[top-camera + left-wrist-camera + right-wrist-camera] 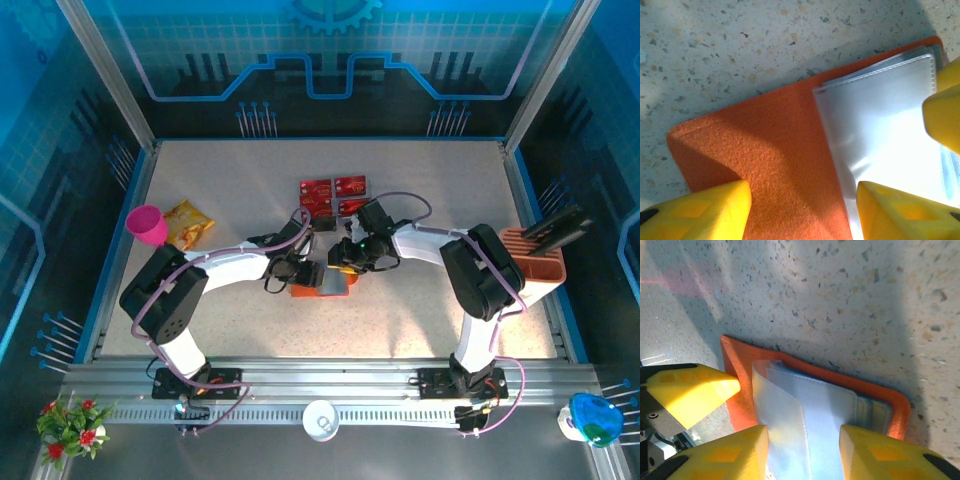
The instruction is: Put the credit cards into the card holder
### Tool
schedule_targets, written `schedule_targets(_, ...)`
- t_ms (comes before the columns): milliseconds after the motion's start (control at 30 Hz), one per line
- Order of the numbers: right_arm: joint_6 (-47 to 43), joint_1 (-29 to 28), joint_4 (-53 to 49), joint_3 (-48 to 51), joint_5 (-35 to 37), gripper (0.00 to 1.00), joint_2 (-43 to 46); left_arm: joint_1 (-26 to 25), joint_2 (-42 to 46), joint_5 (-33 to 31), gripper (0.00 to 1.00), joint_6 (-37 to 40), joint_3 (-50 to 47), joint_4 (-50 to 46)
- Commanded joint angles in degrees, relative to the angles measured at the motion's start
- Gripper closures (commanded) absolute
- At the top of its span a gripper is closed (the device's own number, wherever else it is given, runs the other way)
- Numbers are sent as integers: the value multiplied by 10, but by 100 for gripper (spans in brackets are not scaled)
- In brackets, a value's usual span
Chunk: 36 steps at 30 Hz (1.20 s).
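- Left tool (pixel 800 205) hangs low over the card holder (pixel 765 150) with its two yellow fingers (pixel 705 212) spread well apart, and we see nothing clamped between them.
- One of those fingers sits over the orange felt cover near a corner. The other sits over the pale, shiny pocket leaf (pixel 880 125).
- Right tool (pixel 805 452) meets the same card holder from the opposite side, its jaws part-way open.
- A pale pocket leaf stands up in the gap between its fingers. We cannot tell whether the pads touch it, and we see no pinch on it.
- In the right wrist view, a yellow finger (pixel 690 390) of the other arm rests just at the edge of the orange cover.
- We see the card holder lying open on the worktop (pixel 420 330) near the middle, directly under both tools, orange cover down and pale pockets up.
- We find the credit cards (pixel 350 185) in a small red cluster farther back on the worktop, apart from the card holder. Neither tool touches them. They look like four, set in two rows.
- To the left we see a pink cup (pixel 147 224) just beside a yellow-orange snack bag (pixel 189 222).
- At the right edge stands an orange rack (pixel 535 265) with something dark in it.
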<state>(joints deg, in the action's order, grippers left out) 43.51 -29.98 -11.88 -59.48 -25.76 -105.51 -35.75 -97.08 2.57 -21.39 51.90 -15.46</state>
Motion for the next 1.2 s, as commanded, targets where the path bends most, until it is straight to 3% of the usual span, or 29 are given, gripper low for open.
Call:
schedule_targets(0, 2, 8, 0, 1, 3, 56, 13, -2, -25, 14, 42, 4, -22, -6)
schedule_targets(167, 11, 8, 14, 0, -6, 57, 2, -3, -22, 14, 42, 4, -23, -4)
schedule_targets(367, 15, 4, 27, -11, -32, 66, -14, -3, -19, 14, 41, 3, -24, -4)
schedule_targets(767, 30, -7, 46, -21, -58, 65, -32, -2, -11, 14, 41, 1, -31, 2)
schedule_targets(1167, 52, -21, 41, -37, -74, 58, -6, 21, 108, -12, 17, -29, -16, 0)
